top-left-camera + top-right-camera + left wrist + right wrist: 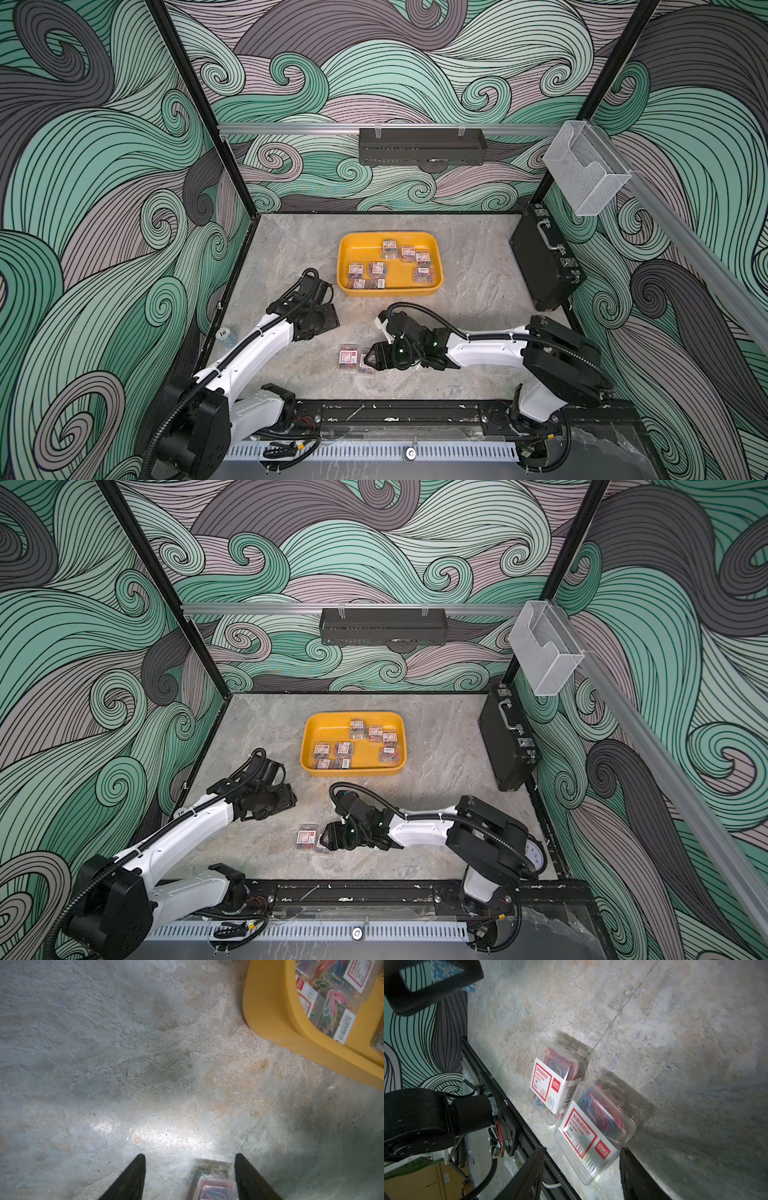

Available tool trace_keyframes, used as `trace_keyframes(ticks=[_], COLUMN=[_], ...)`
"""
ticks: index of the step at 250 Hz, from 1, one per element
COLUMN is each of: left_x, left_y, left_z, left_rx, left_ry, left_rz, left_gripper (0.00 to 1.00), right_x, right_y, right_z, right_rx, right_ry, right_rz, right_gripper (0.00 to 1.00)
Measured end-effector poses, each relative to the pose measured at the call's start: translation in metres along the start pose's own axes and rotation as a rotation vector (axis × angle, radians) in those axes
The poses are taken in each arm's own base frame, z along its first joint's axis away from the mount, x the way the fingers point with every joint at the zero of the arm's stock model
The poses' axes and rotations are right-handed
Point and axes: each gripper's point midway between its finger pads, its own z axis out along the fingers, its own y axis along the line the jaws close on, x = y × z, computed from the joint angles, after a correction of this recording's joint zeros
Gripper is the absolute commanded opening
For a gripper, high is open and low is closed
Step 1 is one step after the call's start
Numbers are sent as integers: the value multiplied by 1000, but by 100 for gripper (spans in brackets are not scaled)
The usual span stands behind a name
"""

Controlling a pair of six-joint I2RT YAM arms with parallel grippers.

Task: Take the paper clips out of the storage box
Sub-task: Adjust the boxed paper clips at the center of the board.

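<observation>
In both top views, the storage box (340, 266) sits centrally with most paper clips (377, 269) inside; two packs (348, 357) lie outside it beside your right gripper (374, 358); your left arm (266, 345) is nearer the box. In the left wrist view, your left gripper (190, 1156) stands spread, one pack (214, 1184) on the table below, nearer one of its fingers (245, 1176); the box lies ahead beyond that finger. In the right wrist view, your right gripper (583, 1148) is released, tips astride the nearer pack (591, 1132).
</observation>
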Motion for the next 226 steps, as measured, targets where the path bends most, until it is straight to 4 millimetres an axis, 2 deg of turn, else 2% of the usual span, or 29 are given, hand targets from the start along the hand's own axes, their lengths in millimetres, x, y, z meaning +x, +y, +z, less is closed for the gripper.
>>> trace_keyframes(ticks=[52,130,187,226], left_x=[1,1,2,2], left_y=[-1,-2,-1,-1], left_z=[0,0,2,3], left_rx=[7,10,5,3], left_ry=[6,7,15,18], left_rz=[0,0,0,0], left_gripper=[66,66,66,66], right_x=[-7,-3,16,29], right_y=[4,-3,-12,-9], right_z=[3,3,6,8], right_rx=[-19,9,91,121], right_ry=[-6,5,38,54], right_rz=[2,-13,-75,-124], right_gripper=[58,57,58,59])
